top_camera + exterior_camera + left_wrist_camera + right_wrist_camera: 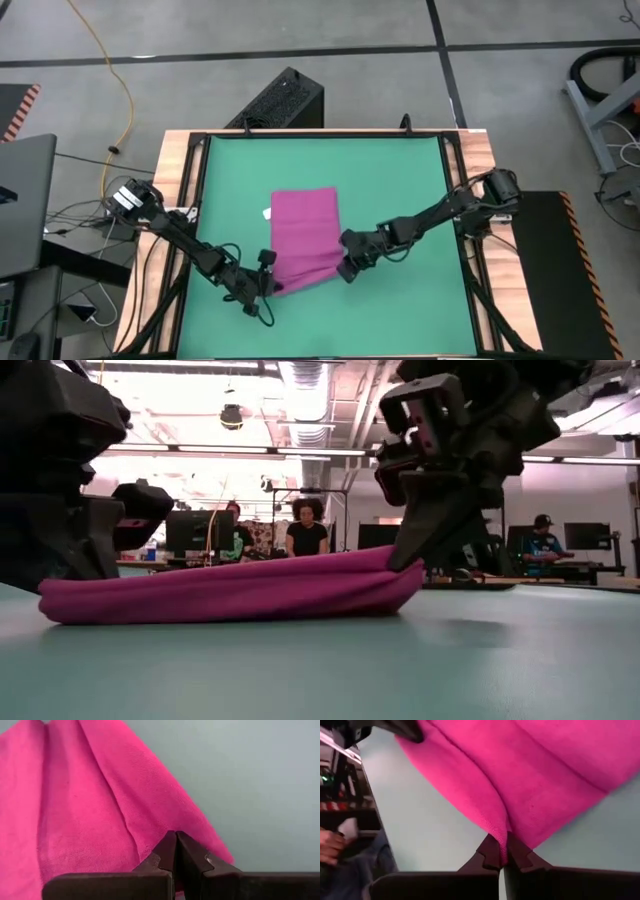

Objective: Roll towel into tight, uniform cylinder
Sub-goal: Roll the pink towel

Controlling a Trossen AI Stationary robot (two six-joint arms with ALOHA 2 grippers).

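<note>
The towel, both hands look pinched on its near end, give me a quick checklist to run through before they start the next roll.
1. Left hand shut on the towel: ok, its fingers are closed on the cloth at the near left corner.
2. Right hand shut on the towel: ok, cloth is pinched between its fingers at the near right corner.
3. Near end lifted evenly: not ok, in the low view the end under the right hand rides higher than the other.
4. Far end flat on the green mat: ok.
5. Roll tight and uniform: not ok, only one loose fold shows so far.
6. White tag tucked in: not ok, it sticks out at the left edge.
</note>
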